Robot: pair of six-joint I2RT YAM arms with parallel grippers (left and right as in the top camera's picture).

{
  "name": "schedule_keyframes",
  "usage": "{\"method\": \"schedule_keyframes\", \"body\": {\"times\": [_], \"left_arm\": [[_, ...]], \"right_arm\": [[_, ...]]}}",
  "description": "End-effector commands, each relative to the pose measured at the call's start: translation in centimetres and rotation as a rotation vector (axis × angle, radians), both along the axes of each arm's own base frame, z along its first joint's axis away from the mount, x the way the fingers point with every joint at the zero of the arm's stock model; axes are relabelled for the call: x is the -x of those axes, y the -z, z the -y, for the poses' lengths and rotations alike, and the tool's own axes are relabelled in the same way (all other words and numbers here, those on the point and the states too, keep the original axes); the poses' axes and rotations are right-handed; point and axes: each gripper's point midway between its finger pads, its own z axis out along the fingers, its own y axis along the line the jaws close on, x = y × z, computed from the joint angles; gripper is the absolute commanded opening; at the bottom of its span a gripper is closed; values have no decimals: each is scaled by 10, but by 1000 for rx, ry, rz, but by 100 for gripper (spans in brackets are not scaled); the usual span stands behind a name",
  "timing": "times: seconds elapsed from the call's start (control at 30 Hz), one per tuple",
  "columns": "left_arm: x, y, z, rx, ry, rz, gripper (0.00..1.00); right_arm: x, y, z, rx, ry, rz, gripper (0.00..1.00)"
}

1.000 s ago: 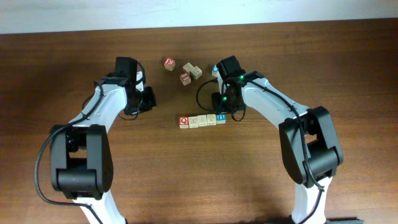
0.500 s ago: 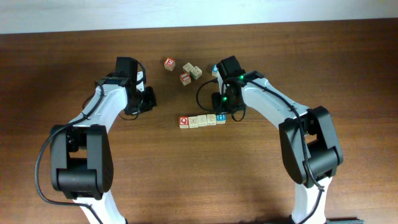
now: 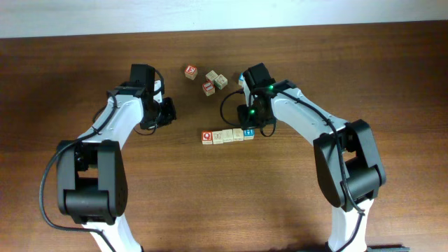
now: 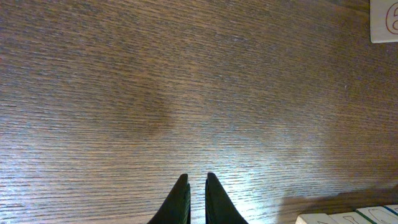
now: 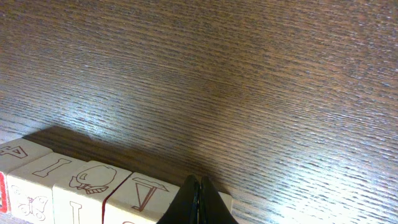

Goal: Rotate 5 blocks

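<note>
Five blocks lie in a row: a red-faced one (image 3: 207, 137), three beige ones (image 3: 228, 134), and a blue-faced one (image 3: 248, 131) at the right end. My right gripper (image 3: 250, 124) is shut and empty, its tips down at the blue end. In the right wrist view the gripper (image 5: 199, 180) hides part of the end block (image 5: 225, 201), beside a beige block (image 5: 142, 194) printed with a red figure. My left gripper (image 3: 166, 112) hovers left of the row. In the left wrist view it (image 4: 193, 178) is shut to a thin slit over bare wood, holding nothing.
Several loose blocks lie behind the row: a red one (image 3: 190, 72), two beige ones (image 3: 215, 78), another red one (image 3: 208, 88), and one (image 3: 241, 79) half hidden by the right arm. A block corner (image 4: 384, 18) shows at the top right of the left wrist view.
</note>
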Motion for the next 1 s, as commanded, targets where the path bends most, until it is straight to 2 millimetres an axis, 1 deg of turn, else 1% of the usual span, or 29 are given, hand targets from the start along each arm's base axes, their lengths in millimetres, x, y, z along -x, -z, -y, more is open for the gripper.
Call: {"method": "schedule_keyframes", "body": {"times": [0.0, 0.47, 0.5, 0.53, 0.57, 0.6, 0.63, 0.67, 0.7, 0.73, 0.77, 0.8, 0.83, 0.87, 0.9, 0.93, 0.97], "left_arm": [[-4, -9, 7, 16, 28, 25, 8], [-4, -9, 7, 16, 28, 25, 8], [-4, -9, 7, 16, 28, 25, 8], [-4, -9, 6, 12, 27, 27, 6], [-5, -9, 6, 11, 28, 31, 4], [-7, -11, 6, 9, 34, 38, 3], [-11, -18, 6, 4, 44, 52, 2], [-14, -25, 6, 3, 47, 59, 1], [-16, -33, 6, 3, 47, 60, 1], [-19, -43, 6, 0, 50, 62, 0], [-19, -57, 6, -2, 53, 54, 0], [-15, -72, 7, -3, 61, 34, 0], [-8, -83, 11, 17, 68, 0, 0], [1, -85, 21, 75, 84, -36, 0], [11, -81, 31, 130, 100, -74, 0], [20, -69, 36, 152, 112, -101, 0], [23, -60, 40, 159, 127, -108, 0]], "right_arm": [[6, 5, -4, 2, -23, -13, 5], [6, 5, -4, 2, -22, -13, 5], [2, 2, -5, -3, -21, 0, 20], [-3, -4, -6, -10, -18, 18, 33], [-15, -21, -6, -28, -9, 62, 43], [-25, -38, -7, -43, -2, 101, 47], [-42, -74, -3, -64, 18, 179, 53], [-50, -96, 2, -72, 33, 217, 56], [-59, -125, 11, -82, 56, 256, 56], [-61, -144, 20, -85, 74, 267, 56], [-60, -167, 31, -97, 94, 274, 54], [-52, -193, 41, -140, 109, 249, 43], [-41, -209, 51, -180, 124, 203, 25], [-28, -208, 68, -170, 159, 137, 12], [-17, -197, 82, -149, 191, 62, 6], [-8, -181, 92, -130, 209, -8, 5], [-2, -167, 92, -135, 179, -42, 5]]}}
